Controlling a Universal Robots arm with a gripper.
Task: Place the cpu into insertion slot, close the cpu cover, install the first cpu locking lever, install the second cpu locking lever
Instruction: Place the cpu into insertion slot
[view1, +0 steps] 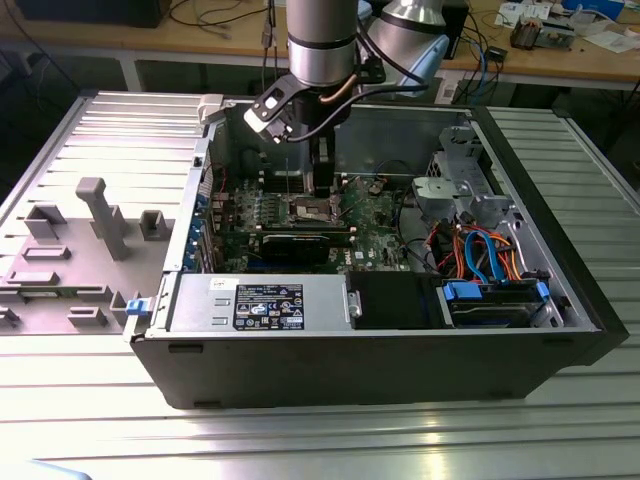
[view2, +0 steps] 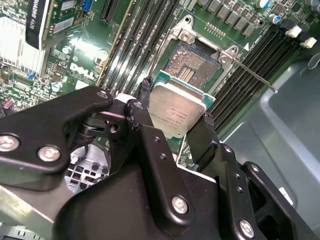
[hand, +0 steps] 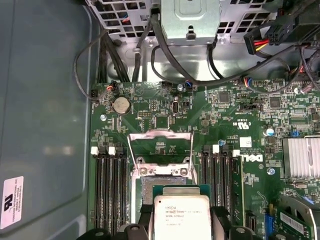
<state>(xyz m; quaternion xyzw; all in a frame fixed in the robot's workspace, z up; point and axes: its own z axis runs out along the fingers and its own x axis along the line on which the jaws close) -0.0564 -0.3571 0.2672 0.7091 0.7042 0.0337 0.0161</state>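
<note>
Jaws clamped on cpu (view2: 176, 111) by insertion slot (view2: 192, 62), PC case (view1: 350, 370) on ribbed metal table (view1: 300, 440), wood bench (view1: 570, 62) at rear

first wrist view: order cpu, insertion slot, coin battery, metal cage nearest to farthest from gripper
1. cpu, held in the gripper
2. insertion slot, just beyond the cpu
3. coin battery, near the board's far edge
4. metal cage, beyond the board

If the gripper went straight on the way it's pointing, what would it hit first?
Most likely the insertion slot. The gripper, shut on the cpu, points down at it, so the chip's underside would touch the open slot first. Exact alignment is hard to judge from these angles.
</note>
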